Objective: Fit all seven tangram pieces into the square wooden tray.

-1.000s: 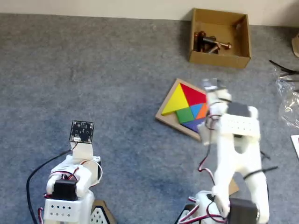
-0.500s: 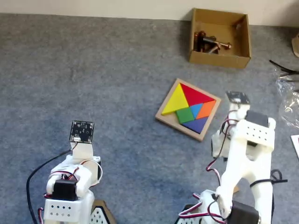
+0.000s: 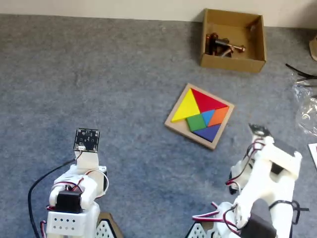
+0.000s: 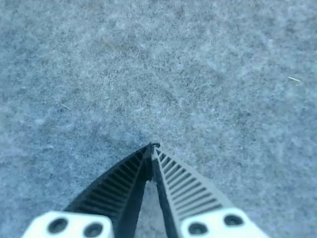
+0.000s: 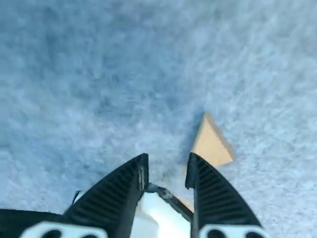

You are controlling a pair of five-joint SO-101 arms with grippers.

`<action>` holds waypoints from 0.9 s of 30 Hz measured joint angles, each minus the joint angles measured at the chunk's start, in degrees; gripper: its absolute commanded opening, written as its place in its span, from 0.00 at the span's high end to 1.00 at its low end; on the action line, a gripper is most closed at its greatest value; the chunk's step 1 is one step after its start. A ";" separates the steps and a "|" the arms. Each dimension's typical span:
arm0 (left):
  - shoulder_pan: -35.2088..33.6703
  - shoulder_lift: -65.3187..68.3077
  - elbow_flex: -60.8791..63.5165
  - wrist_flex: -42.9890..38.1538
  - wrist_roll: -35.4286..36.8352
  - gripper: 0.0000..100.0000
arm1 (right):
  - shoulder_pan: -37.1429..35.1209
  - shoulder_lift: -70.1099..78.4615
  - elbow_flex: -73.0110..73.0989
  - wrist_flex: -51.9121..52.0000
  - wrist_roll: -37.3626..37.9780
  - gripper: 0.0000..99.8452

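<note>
Coloured tangram pieces point(image 3: 200, 115) nearly fill the square wooden tray point(image 3: 184, 133), turned diamond-wise.

- The cardboard box point(image 3: 230, 63) holds small brown and copper-coloured bits point(image 3: 223, 47), too small to name.
- Seams between the coloured pieces point(image 3: 205, 101) in the wooden tray point(image 3: 179, 127) are too fine to count.
- A plastic bag point(image 3: 307, 116) and black cables point(image 3: 297, 74) run off the high view's right edge.
- A tan corner point(image 5: 210, 144) sits partly behind the right gripper point(image 5: 167, 157); what it is cannot be told.
</note>
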 measured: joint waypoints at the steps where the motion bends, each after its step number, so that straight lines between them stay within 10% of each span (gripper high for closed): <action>1: 0.00 0.00 0.00 0.00 0.00 0.99 | 1.14 0.00 0.00 0.00 0.53 0.87; 27: 0.00 0.00 0.00 0.00 0.00 0.99 | 10.99 -0.09 3.08 -6.51 9.14 0.87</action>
